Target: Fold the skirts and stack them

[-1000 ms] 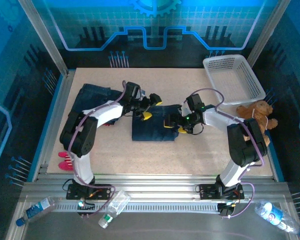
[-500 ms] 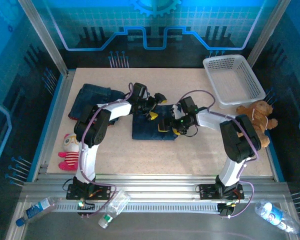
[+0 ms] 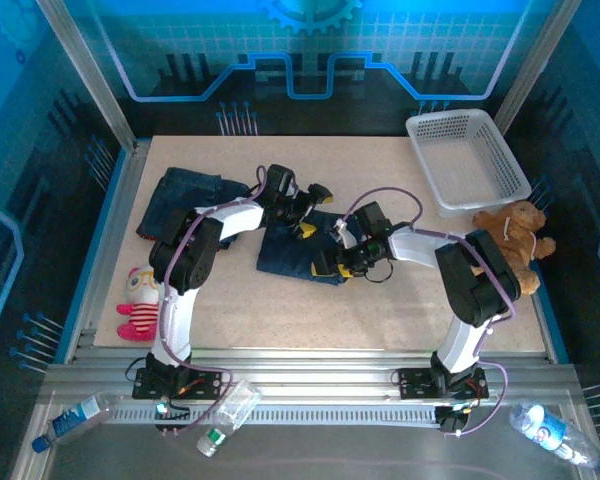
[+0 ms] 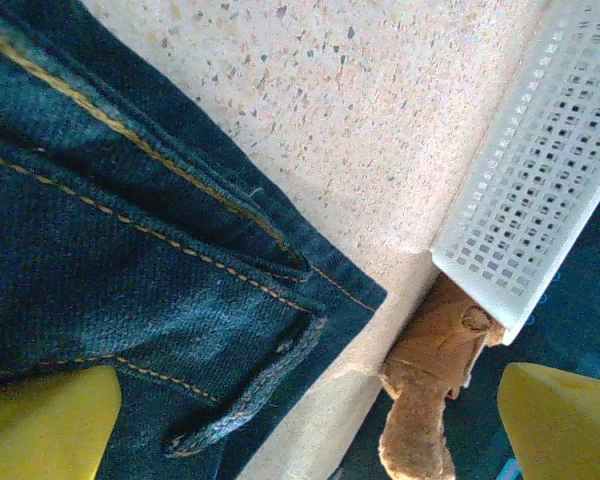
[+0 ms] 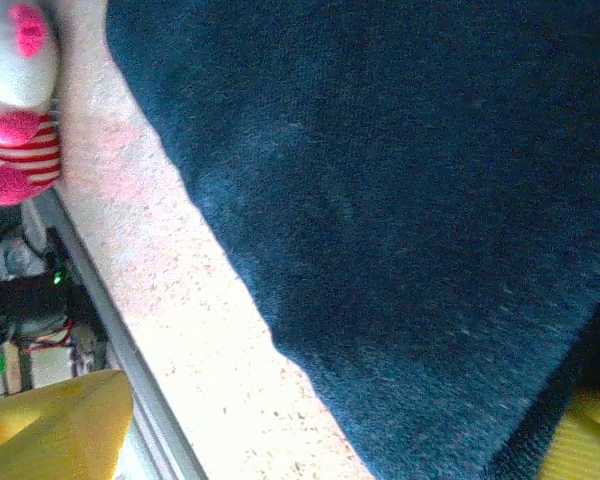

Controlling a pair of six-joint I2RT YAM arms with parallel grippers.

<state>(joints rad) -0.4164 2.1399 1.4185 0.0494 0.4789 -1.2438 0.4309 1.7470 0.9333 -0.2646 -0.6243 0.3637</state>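
A folded dark blue denim skirt (image 3: 292, 256) lies at the table's middle. A second pile of denim skirts (image 3: 185, 194) rests at the back left. My left gripper (image 3: 306, 212) hovers open over the middle skirt's far edge. In the left wrist view its yellow fingertips (image 4: 42, 424) flank the stitched denim skirt (image 4: 130, 260) and a belt loop, holding nothing. My right gripper (image 3: 340, 258) sits low at the skirt's right side. Its jaws stand open across the skirt's edge (image 5: 400, 200), one yellow fingertip (image 5: 52, 432) over bare table, the other by the cloth.
A white basket (image 3: 466, 160) stands at the back right, with a brown teddy bear (image 3: 511, 228) just in front of it. A pink-and-white plush doll (image 3: 140, 301) lies at the front left. Plastic bottles (image 3: 226, 414) lie on the rail below the table's near edge.
The right gripper slid left and nearer along the skirt, and the skirt's near edge now lies slanted. The left arm reached farther right, uncovering the plush doll.
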